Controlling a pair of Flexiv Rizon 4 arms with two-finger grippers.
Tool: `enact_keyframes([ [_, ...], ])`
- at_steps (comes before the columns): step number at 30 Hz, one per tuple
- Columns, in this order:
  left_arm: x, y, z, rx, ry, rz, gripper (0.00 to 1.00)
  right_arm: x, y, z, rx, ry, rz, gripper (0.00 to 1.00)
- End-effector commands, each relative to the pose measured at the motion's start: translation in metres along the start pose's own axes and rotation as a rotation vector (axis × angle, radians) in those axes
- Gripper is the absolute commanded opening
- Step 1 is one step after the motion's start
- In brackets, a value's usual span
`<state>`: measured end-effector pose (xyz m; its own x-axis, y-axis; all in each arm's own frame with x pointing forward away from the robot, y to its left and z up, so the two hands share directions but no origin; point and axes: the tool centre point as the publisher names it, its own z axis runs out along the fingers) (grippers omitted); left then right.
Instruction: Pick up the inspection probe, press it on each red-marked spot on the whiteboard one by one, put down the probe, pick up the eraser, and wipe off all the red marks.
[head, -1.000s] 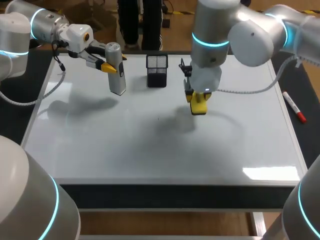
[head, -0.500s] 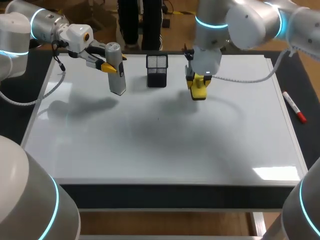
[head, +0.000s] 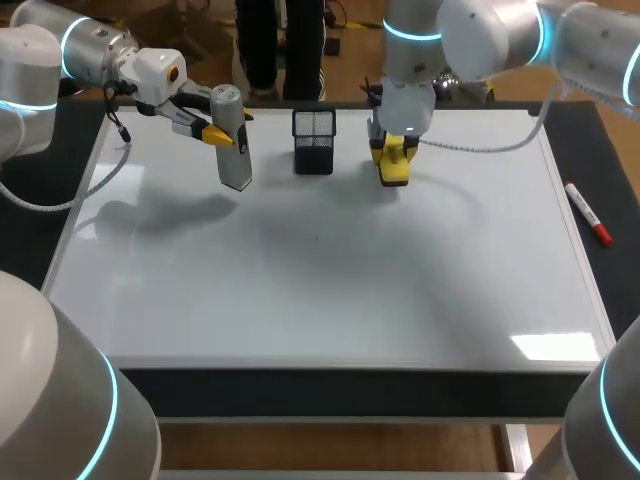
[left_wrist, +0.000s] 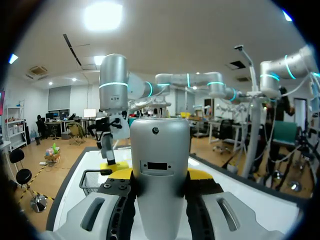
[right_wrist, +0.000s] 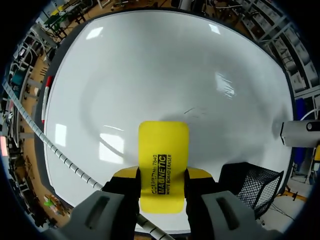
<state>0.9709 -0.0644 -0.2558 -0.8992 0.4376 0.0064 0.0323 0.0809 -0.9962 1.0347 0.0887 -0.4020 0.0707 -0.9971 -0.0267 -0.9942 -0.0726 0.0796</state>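
Upright just left of the black mesh basket (head: 313, 140), the grey probe (head: 233, 150) is clamped near its top in the left gripper (head: 222, 133). That arm comes in from the far left corner. In the left wrist view a yellow fingertip presses on each side of the probe's rounded body, so the fingers are closed on it. The lower end of the probe hangs clear above the whiteboard (head: 330, 290).

The basket itself stands on the far part of the whiteboard, apart from both tools and roughly midway between them. A small faint dark streak (head: 317, 237) lies on the whiteboard nearer the robot than the basket, almost straight in front of it.

Just right of the basket, the right gripper (head: 393, 160) points down from an arm that reaches in from the far right. It holds the yellow eraser (head: 394, 168). The right wrist view shows the eraser squeezed between the two yellow tips, its long body reaching out past them over the whiteboard. The eraser sits low, close to the surface, but contact with it cannot be made out.

Far to the right of the basket, off the whiteboard's edge, a marker (head: 588, 214) with a red cap lies on the dark tabletop.
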Motion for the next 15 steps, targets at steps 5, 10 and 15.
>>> enact_keyframes([
  [5, 0.0, -0.002, -0.001, -0.001, 0.002, -0.001, 0.0, -0.002, -0.015, 0.009, -0.023, 0.015, 0.007, 0.0],
  [10, 0.0, -0.002, -0.001, -0.001, 0.002, -0.001, 0.0, 0.002, -0.022, 0.014, -0.026, 0.016, 0.019, 0.0],
  [15, 0.0, -0.002, -0.001, -0.001, 0.002, -0.001, 0.0, 0.005, -0.027, 0.017, -0.028, 0.015, 0.033, 0.0],
])
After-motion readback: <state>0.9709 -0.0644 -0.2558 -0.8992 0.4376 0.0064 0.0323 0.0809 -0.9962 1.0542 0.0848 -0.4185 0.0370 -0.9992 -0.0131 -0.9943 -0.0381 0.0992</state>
